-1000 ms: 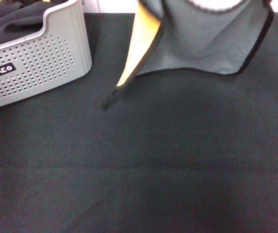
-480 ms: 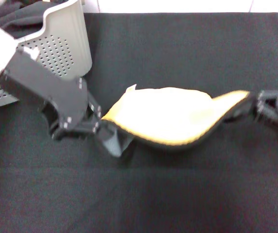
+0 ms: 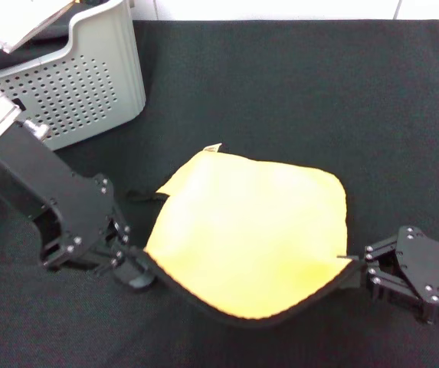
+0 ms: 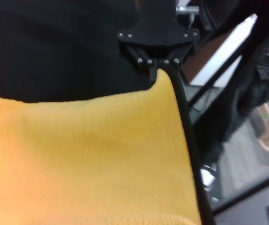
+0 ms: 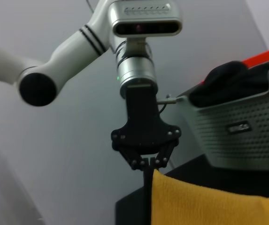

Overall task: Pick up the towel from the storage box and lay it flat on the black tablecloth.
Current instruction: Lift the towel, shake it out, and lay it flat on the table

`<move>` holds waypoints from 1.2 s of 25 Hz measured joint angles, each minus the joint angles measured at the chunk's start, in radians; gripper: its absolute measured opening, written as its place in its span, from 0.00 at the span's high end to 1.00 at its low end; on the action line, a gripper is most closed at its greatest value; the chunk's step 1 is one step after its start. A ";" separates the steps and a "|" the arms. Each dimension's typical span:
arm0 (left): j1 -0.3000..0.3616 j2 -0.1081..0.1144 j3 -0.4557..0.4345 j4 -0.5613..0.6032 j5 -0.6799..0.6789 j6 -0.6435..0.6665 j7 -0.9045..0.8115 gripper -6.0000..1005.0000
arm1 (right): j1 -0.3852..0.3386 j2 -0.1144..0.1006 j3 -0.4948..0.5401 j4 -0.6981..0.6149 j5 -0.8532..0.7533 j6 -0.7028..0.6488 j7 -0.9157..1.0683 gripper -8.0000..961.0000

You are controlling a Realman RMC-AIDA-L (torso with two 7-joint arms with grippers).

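1. Towel (image 3: 253, 238) is spread yellow face up, stretched between the two grippers over the black tablecloth (image 3: 280, 84); its black stitched edging shows along the near, curved edge.
2. Relative to the towel, the storage box (image 3: 89, 84) stands well apart, beyond its far left corner, on the same black tablecloth. The box's perforated grey wall and thick rim are in view, with dark fabric heaped inside it in the right wrist view.
3. Left gripper (image 3: 144, 264) sits at the towel's near left edge, its fingers pinched tight on the black edging there. The right wrist view shows the same gripper (image 5: 147, 164) from across the towel, fingertips drawn together on the hem, with the white arm rising behind it.
4. Right gripper (image 3: 353, 270) sits at the towel's near right corner, closed down on the edging. The left wrist view shows it (image 4: 161, 65) from across the yellow face, its fingers meeting at the corner of the towel (image 4: 87, 159).
5. Between the two grippers the near edge of the towel sags in a shallow curve. Whether the middle of the towel touches the tablecloth cannot be told.
6. At the towel's far left corner a small pale tag sticks up, and a short dark loop lies just beside that corner.
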 joint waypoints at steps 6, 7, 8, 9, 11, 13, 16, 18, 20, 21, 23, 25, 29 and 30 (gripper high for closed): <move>-0.009 0.100 0.164 0.021 -0.218 0.001 -0.089 0.97 | -0.024 0.000 0.008 -0.005 -0.002 -0.070 -0.015 0.95; -0.009 0.110 0.177 0.034 -0.249 0.001 -0.105 0.97 | -0.033 -0.002 0.009 -0.014 -0.001 -0.094 -0.019 0.95; -0.007 0.116 0.183 0.049 -0.268 0.002 -0.117 0.97 | -0.042 -0.004 0.009 -0.023 0.000 -0.112 -0.021 0.95; -0.006 0.121 0.187 0.059 -0.281 0.002 -0.128 0.97 | -0.050 -0.004 0.010 -0.035 0.002 -0.128 -0.021 0.95; -0.004 0.138 0.202 0.084 -0.326 0.002 -0.157 0.97 | -0.067 -0.005 0.019 -0.059 0.005 -0.160 -0.021 0.95; -0.005 0.154 0.217 0.096 -0.370 0.003 -0.178 0.97 | -0.081 -0.005 0.041 -0.080 0.006 -0.206 -0.020 0.95; -0.009 0.173 0.233 0.099 -0.431 0.003 -0.208 0.97 | -0.091 -0.004 0.082 -0.086 0.006 -0.278 -0.018 0.95; -0.009 0.177 0.234 0.099 -0.442 0.003 -0.225 0.97 | -0.096 -0.004 0.098 -0.086 0.006 -0.310 -0.016 0.95; -0.008 0.182 0.239 0.099 -0.454 0.004 -0.244 0.97 | -0.102 -0.004 0.108 -0.087 0.006 -0.333 -0.015 0.95; -0.006 0.187 0.245 0.099 -0.468 0.004 -0.252 0.97 | -0.105 -0.004 0.112 -0.087 0.006 -0.341 -0.015 0.95; -0.003 0.200 0.256 0.100 -0.501 0.005 -0.264 0.97 | -0.108 -0.004 0.118 -0.087 0.006 -0.353 -0.015 0.95; 0.000 0.215 0.265 0.100 -0.542 0.005 -0.277 0.97 | -0.109 -0.003 0.119 -0.087 0.006 -0.357 -0.013 0.95; 0.017 0.249 0.271 0.122 -0.606 0.006 -0.291 0.97 | -0.109 -0.003 0.105 -0.092 0.007 -0.360 -0.006 0.95; 0.023 0.258 0.271 0.129 -0.618 0.006 -0.296 0.97 | -0.109 -0.002 0.103 -0.096 0.007 -0.361 -0.003 0.95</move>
